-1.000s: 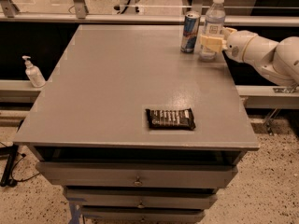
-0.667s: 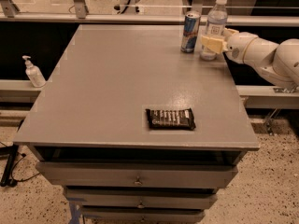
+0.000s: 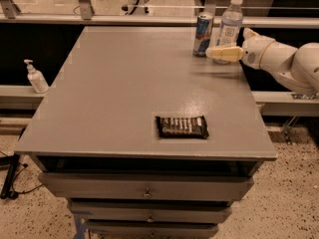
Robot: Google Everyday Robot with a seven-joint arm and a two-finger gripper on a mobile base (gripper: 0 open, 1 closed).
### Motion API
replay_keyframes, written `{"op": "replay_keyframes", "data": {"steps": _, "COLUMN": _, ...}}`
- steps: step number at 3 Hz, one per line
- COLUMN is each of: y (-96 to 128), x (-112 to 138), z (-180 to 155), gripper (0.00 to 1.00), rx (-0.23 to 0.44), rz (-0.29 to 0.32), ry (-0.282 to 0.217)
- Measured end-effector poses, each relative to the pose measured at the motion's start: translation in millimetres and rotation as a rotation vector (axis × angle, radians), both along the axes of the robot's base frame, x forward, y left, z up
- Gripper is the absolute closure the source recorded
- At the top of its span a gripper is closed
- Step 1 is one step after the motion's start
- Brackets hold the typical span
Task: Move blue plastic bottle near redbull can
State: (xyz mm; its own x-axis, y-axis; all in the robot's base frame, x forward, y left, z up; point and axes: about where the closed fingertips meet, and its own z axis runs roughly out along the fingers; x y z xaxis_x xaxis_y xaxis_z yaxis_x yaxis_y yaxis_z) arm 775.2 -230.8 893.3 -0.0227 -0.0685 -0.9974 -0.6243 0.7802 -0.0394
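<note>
Cream-white gripper (image 3: pixel 219 53) reaches across the base of the upright blue plastic bottle (image 3: pixel 231 24), just beside the redbull can (image 3: pixel 203 27); whether it grips, I cannot tell.

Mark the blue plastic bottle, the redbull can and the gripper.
blue plastic bottle (image 3: pixel 229 31): camera view, on its white label.
redbull can (image 3: pixel 203 34): camera view, mid-body.
gripper (image 3: pixel 217 53): camera view, its tip, low at the bottle's base, beside the can.
</note>
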Motion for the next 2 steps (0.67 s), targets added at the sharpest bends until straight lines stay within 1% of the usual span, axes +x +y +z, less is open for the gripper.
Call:
{"op": "replay_keyframes", "data": {"steps": 1, "y": -15.5, "x": -28.1, "z": 6.6, "gripper": 0.00, "rx": -0.014, "rz": -0.003, "ry": -0.014}}
{"op": "replay_keyframes", "data": {"steps": 2, "y": -32.8, "x": -76.7, "z": 22.6, "gripper": 0.00, "rx": -0.050, "rz": 0.002, "ry": -0.043}}
